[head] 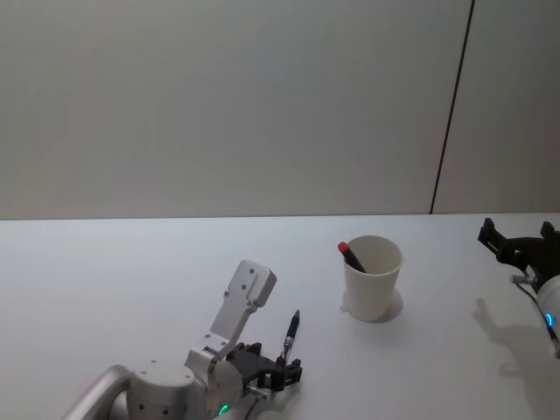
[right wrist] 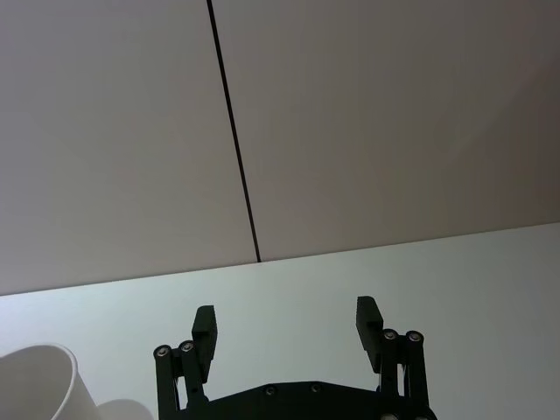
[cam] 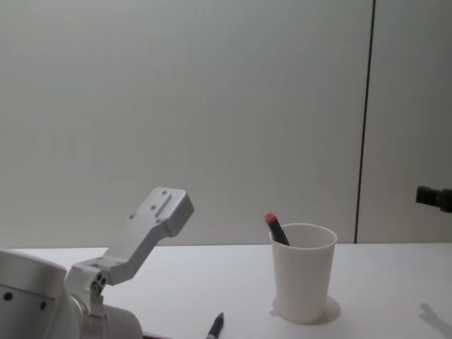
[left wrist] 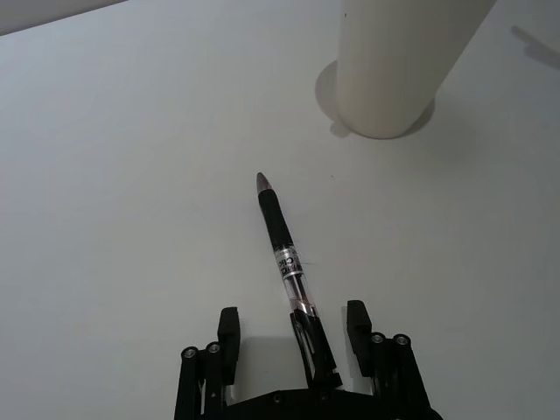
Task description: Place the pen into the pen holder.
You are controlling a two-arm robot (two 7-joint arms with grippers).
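Note:
A black pen (left wrist: pixel 282 243) with a clear barrel lies on the white table (head: pixel 131 280), its tip towards the pen holder (head: pixel 373 276), a white paper cup. My left gripper (left wrist: pixel 293 328) is open low over the table, its fingers (left wrist: pixel 229 334) on either side of the pen's rear end without touching it. In the head view the pen (head: pixel 291 332) and left gripper (head: pixel 282 372) sit near the front edge, left of the cup. The chest view shows the pen's tip (cam: pixel 215 326) and the cup (cam: pixel 304 272). My right gripper (right wrist: pixel 287 319) hangs open and empty at the far right (head: pixel 516 241).
A second pen with a red end (head: pixel 350 255) stands tilted inside the cup, also in the chest view (cam: pixel 275 227). A plain wall with a dark vertical seam (head: pixel 451 105) stands behind the table. Bare tabletop lies between the pen and the cup.

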